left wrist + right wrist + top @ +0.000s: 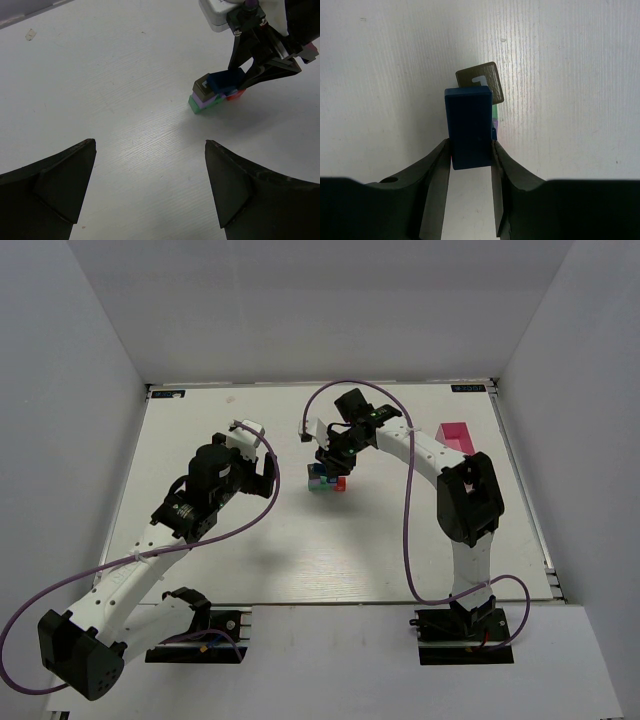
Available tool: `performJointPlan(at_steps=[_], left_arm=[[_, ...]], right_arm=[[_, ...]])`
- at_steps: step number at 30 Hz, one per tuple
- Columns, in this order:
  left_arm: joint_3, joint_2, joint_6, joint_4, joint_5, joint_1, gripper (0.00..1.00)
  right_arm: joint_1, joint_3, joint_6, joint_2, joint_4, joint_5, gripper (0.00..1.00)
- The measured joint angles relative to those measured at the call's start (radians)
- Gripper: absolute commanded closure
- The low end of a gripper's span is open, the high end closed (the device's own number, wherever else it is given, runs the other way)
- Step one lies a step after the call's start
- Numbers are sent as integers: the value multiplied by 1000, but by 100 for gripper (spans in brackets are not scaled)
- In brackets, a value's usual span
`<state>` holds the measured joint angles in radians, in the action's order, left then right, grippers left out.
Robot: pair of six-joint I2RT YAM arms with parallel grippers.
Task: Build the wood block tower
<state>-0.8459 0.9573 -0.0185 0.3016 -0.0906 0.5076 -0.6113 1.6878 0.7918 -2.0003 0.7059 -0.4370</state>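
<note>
**Blue brick clamped at the tower top**

Blue brick (468, 127) sits pinched between the two fingers of the right tool (471, 146), which press on its long sides. It hangs at the top of the tower (327, 480), which stands around the middle of the worktop (300, 560), a little toward the far side.

The right wrist view looks straight down: the brick overlaps a corner of a grey block (480, 80) bearing a white mark, and the blocks underneath are mostly hidden. The left wrist view shows the tower from the side: a green block (200, 106) at the base, a lilac block (206, 100) on it, the grey one above, and a red block (234, 95) under the brick's far end. Whether the brick already rests on them cannot be told.

The left tool (150, 145) has its fingers spread wide with nothing between them, aimed at the tower across bare worktop. From above, the tower is well apart from every edge; a pink box (455, 433) lies near the far right edge, and white walls (90, 390) enclose three sides.
</note>
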Motion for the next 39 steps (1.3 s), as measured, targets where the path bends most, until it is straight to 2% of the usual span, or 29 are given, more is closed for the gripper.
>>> performJointPlan(at_steps=[25, 39], left_arm=[[0, 0, 0, -11, 1, 0, 0], [0, 3, 0, -11, 1, 0, 0]], right_arm=[[0, 0, 0, 0, -6, 0, 76], [0, -1, 0, 0, -6, 1, 69]])
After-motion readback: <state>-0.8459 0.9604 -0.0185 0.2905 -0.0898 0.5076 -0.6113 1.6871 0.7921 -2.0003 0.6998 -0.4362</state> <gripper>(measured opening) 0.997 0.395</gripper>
